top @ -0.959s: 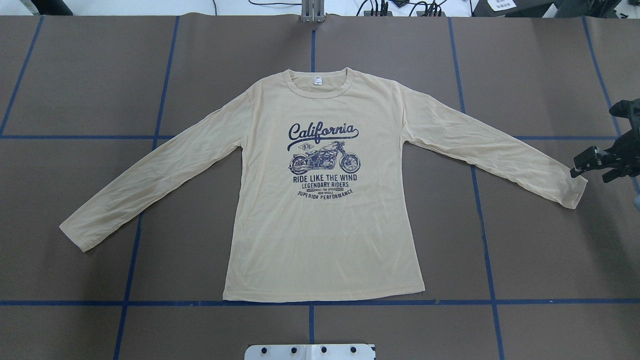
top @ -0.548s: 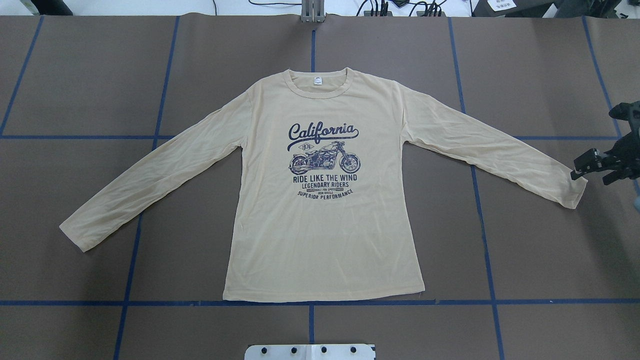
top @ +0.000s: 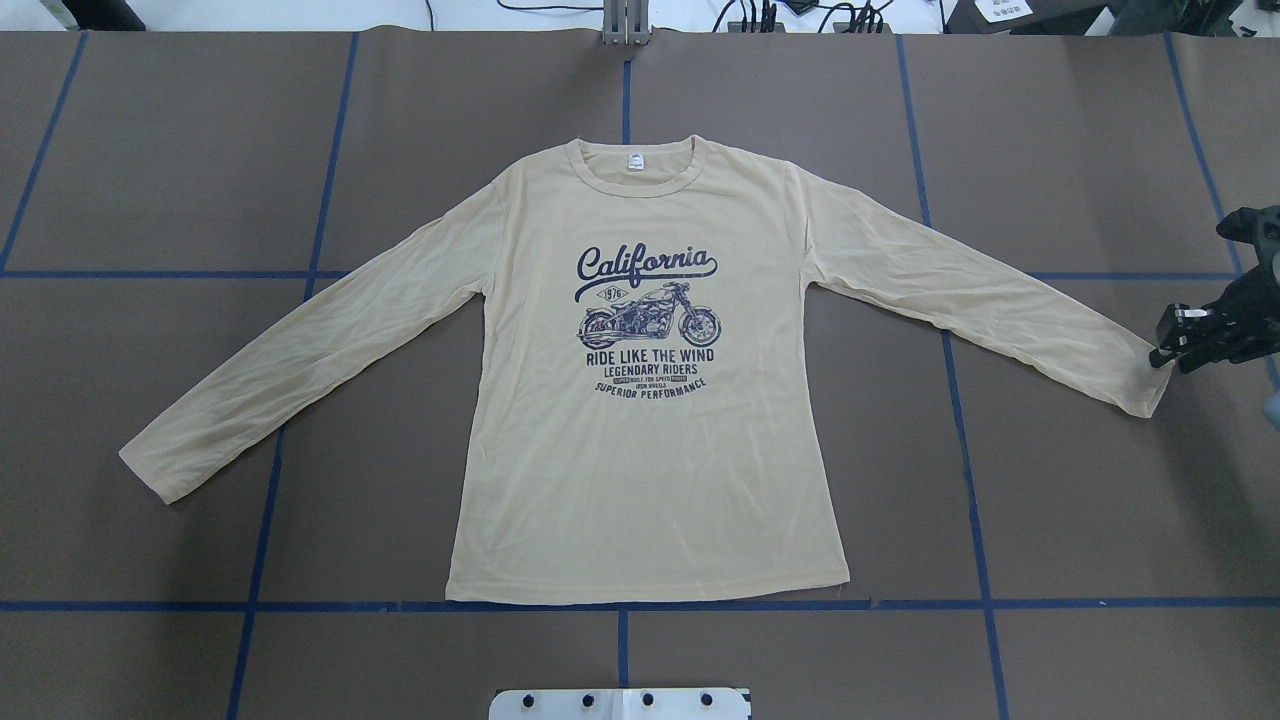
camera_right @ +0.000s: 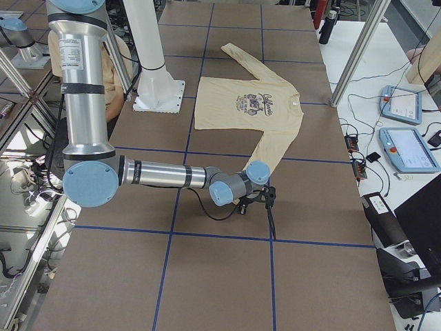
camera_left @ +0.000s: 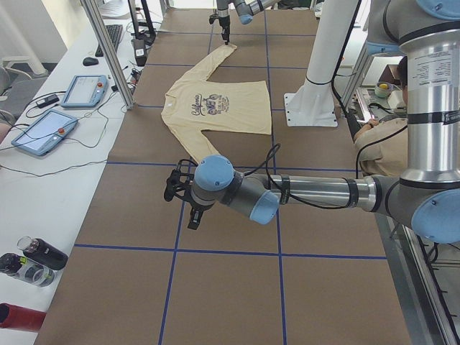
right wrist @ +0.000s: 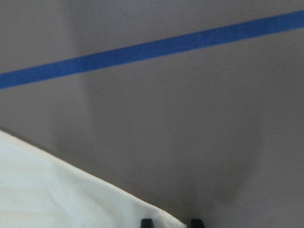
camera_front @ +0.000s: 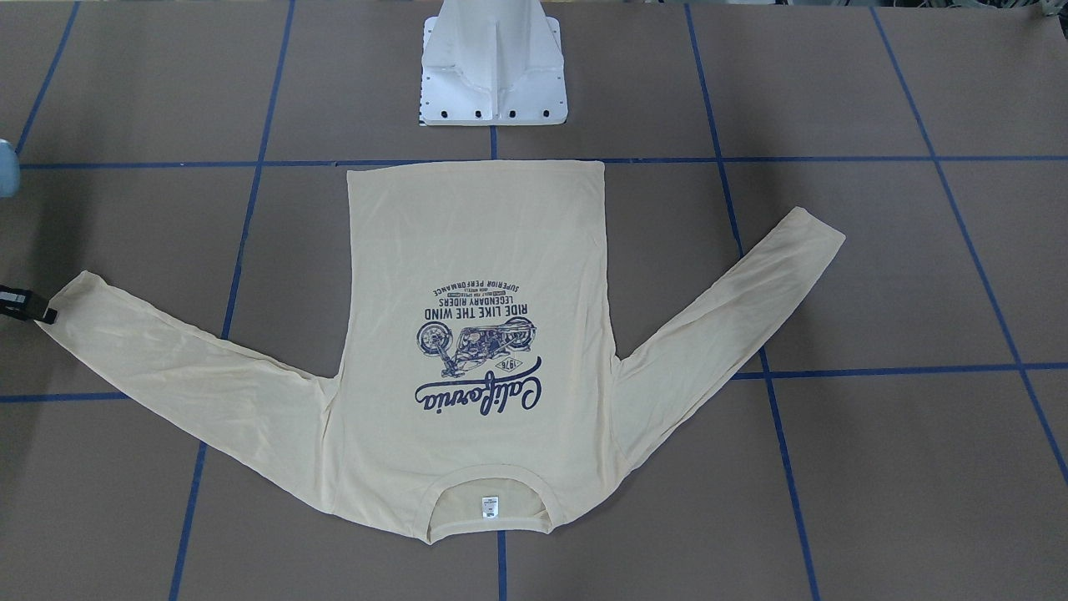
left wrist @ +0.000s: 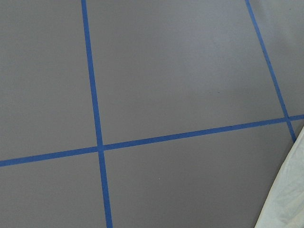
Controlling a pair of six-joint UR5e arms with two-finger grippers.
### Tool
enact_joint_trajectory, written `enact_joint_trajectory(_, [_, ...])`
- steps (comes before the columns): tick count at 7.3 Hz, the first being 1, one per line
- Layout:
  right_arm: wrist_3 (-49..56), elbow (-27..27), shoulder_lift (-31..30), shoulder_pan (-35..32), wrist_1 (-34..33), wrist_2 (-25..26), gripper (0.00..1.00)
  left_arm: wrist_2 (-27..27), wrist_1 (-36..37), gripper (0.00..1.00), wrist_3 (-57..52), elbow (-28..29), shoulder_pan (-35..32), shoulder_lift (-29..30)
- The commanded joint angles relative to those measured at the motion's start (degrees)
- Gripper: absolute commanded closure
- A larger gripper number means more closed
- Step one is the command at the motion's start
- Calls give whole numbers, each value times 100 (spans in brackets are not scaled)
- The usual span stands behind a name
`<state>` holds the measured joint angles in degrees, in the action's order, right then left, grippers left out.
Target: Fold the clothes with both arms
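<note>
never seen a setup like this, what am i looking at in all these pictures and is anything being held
Two robot arms, left arm and right arm, reach over a brown table with a white base on it. Views: above, opposite, both table ends, plus each wrist. A cream T-shirt lies flat, print up. The right pincer sits at one sleeve cuff, jaws apart, holding nothing. The left pincer is near the other sleeve; it is wide open and empty.

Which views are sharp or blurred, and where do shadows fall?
Overhead exterior: sharp, T-shirt print readable; soft shadow on the table by the right gripper. Right wrist view: blurred, blue tape line fuzzy, sleeve washed out. Left wrist view: sharp, evenly lit.
</note>
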<state>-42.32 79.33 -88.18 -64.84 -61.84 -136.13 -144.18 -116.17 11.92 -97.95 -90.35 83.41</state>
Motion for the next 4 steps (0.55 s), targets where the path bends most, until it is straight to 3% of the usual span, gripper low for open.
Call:
enact_joint_trajectory(1, [-83,99,-6,6,5,-10,100,4,-2,0,21,-5,0,0])
enact_joint_trajectory(4, [-781,1011,90,-3,-82,-89,100,4,-2,0,21,-23,-8,26])
